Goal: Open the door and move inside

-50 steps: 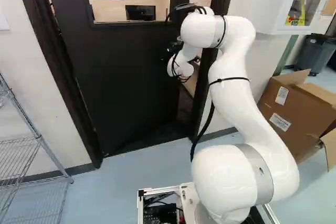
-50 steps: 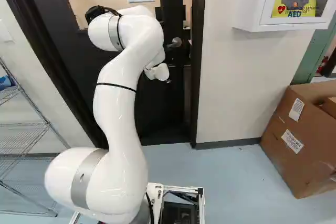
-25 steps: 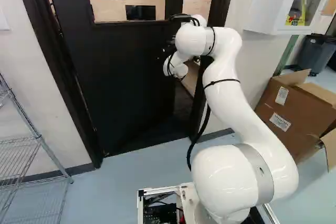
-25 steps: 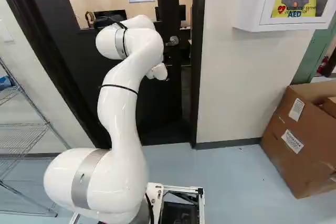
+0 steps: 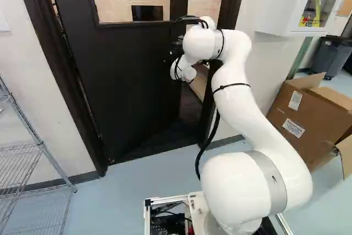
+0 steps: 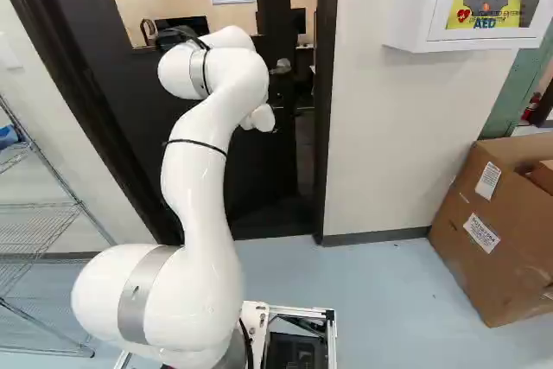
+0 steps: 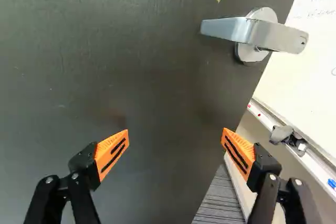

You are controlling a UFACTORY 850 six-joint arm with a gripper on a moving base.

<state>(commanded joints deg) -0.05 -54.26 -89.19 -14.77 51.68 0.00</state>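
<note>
One black gripper: shows only in part past the arm's wrist, at the upper middle of the left base view; in the wrist view, stands wide apart, with orange pads on both fingers, facing the dark door.
Door: stands ajar, angled away from the robot; spans the upper left and center of the left base view.
Lever handle: silver, set near the door's free edge; lies ahead of the gripper in the wrist view, well clear of the fingers.
Doorway gap: opens between door edge and dark frame, near the middle of the right base view; gives a narrow look into the room.
Door window: shows a pale wall, blinds and a dark screen beyond, at the upper left of the left base view.
Whiteboard: hangs past the door's free edge, above a tray with a blue marker.
Arm: white, rises from the foot of the right base view and bends toward the door.
Wall cabinet: white, at upper right of the right base view.
Cardboard box: sits at lower right, below the cabinet.
Wire shelf: stands at lower left of the left base view.
</note>
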